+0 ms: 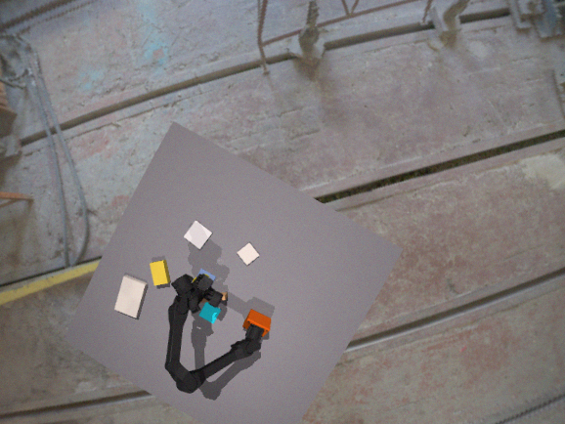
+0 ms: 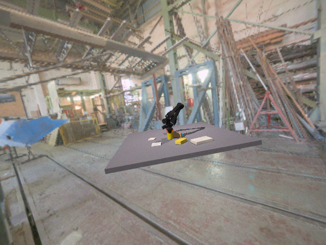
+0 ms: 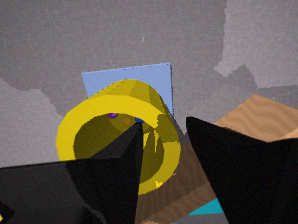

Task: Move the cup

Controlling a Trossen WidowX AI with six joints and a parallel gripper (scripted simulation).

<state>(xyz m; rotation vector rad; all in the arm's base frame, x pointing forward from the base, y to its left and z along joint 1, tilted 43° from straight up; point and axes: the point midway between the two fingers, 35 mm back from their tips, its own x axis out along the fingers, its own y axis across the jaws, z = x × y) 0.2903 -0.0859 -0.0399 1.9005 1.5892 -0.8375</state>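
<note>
Claw astride cup wall

Claw [image 1: 203, 282] [image 2: 170, 131] [image 3: 164, 124] stood partly open, gripping nothing, one fingertip over the mouth, the other outside. Yellow cup [image 2: 170, 136] [image 3: 67, 132] sat upright on the blue pad [image 1: 207, 274] [image 3: 127, 75], marbles [image 3: 113, 115] inside.

Yellow cup [image 2: 170, 136] [image 3: 68, 132] (marbles [image 3: 128, 121] inside) seemingly upright on blue pad [image 1: 207, 274] [image 3: 131, 75].
</note>
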